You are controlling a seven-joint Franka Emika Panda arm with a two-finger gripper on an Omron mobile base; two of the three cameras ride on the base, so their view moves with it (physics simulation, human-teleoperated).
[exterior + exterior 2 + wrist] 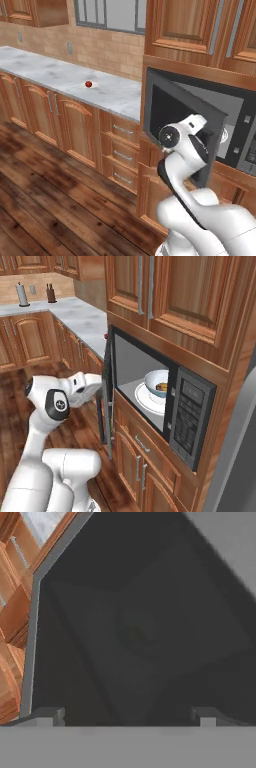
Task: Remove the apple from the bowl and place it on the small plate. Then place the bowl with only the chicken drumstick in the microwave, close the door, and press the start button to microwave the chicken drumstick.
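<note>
The microwave (192,417) is set into the wooden cabinets, and its door (175,112) stands partly open. Inside, the pale bowl (152,380) holds the golden-brown chicken drumstick (161,387). My gripper (127,717) is open, its two tips spread wide right against the outer face of the door's dark glass (145,602). A dim round shape shows through the glass. From the right base view the door (107,398) is seen edge-on, with my hand just left of it. The red apple (88,84) lies far left on the counter, on the small plate (95,85), which barely stands out.
A white turntable disc (144,402) lies under the bowl. Drawers (121,150) and cabinet doors run below the marble counter (45,70). A paper towel roll (22,295) and a knife block (50,293) stand on the far counter. Wooden floor lies behind me.
</note>
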